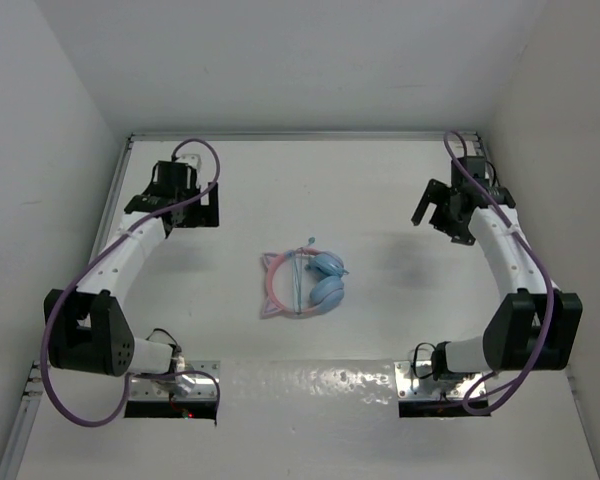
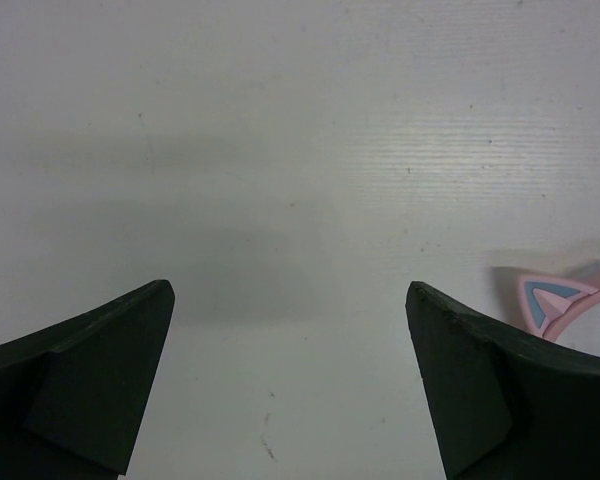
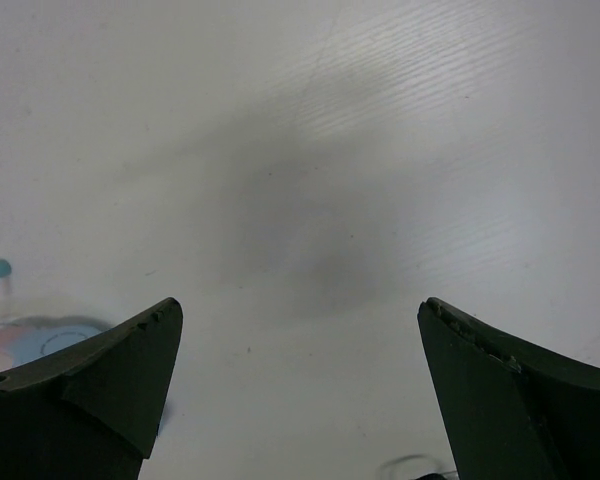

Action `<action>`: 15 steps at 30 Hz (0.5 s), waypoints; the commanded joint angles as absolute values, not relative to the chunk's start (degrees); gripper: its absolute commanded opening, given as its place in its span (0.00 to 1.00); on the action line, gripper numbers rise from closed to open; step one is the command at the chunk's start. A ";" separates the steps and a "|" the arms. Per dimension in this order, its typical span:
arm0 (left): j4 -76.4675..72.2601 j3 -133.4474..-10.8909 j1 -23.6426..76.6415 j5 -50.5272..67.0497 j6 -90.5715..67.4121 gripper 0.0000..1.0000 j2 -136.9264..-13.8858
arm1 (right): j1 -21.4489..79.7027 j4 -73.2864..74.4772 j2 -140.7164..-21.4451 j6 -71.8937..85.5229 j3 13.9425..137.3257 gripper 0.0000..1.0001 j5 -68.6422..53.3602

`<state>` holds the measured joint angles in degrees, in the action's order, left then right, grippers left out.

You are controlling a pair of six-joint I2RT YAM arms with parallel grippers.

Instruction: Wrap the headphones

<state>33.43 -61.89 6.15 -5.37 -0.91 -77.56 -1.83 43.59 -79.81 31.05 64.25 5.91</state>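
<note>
Top external view: the headphones (image 1: 302, 285) lie flat near the middle of the white table (image 1: 380, 190). Their pink cat-ear headband is on the left and the two light blue ear cups sit side by side on the right. The thin teal cable (image 1: 298, 275) runs across the band, and its plug end points toward the far side. Nothing is touching them. The left arm (image 1: 130, 250) reaches toward the far left part of the table and the right arm (image 1: 505, 245) toward the far right. Both are well apart from the headphones.

Left wrist view: the left gripper (image 2: 288, 287) is spread wide. Its two dark fingers (image 2: 90, 370) sit at opposite lower corners with only bare table between them. It holds nothing and touches nothing. One pink cat ear with a blue inner panel shows at the right edge, just beyond the right-hand finger and outside the gap.

Right wrist view: the right gripper (image 3: 301, 302) is likewise wide apart and empty, with bare table and a soft shadow between its fingers. At the lower left, partly hidden behind the left-hand finger, a pale blue ear cup shows with the teal plug just above it. Both lie outside the gap. I cannot tell from these views how high either gripper hangs above the table.
</note>
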 commanded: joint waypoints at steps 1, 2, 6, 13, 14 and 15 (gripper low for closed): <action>32.96 -61.09 5.10 -6.86 -3.69 1.00 -76.02 | -2.29 43.68 -77.17 34.53 65.39 0.99 11.86; 32.87 -61.00 4.92 -6.86 -3.87 1.00 -76.20 | -2.29 43.25 -76.99 36.46 64.96 0.99 14.21; 32.52 -61.08 4.66 -6.50 -4.04 1.00 -76.46 | -2.29 43.94 -76.73 37.79 64.69 0.99 17.39; 32.70 -60.12 4.48 -5.80 -4.66 1.00 -76.55 | -2.29 42.54 -75.41 37.35 63.02 0.99 16.17; 32.70 -60.12 4.40 -5.97 -4.66 1.00 -76.55 | -2.29 41.93 -74.98 37.27 62.76 0.99 16.26; 32.70 -60.12 4.39 -5.98 -4.66 1.00 -76.55 | -2.29 41.58 -74.80 37.27 62.49 0.99 16.26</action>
<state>33.69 -60.34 5.15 -5.98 -3.75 -77.56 -2.13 43.55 -76.86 36.32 63.13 15.00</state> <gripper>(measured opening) 0.996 0.992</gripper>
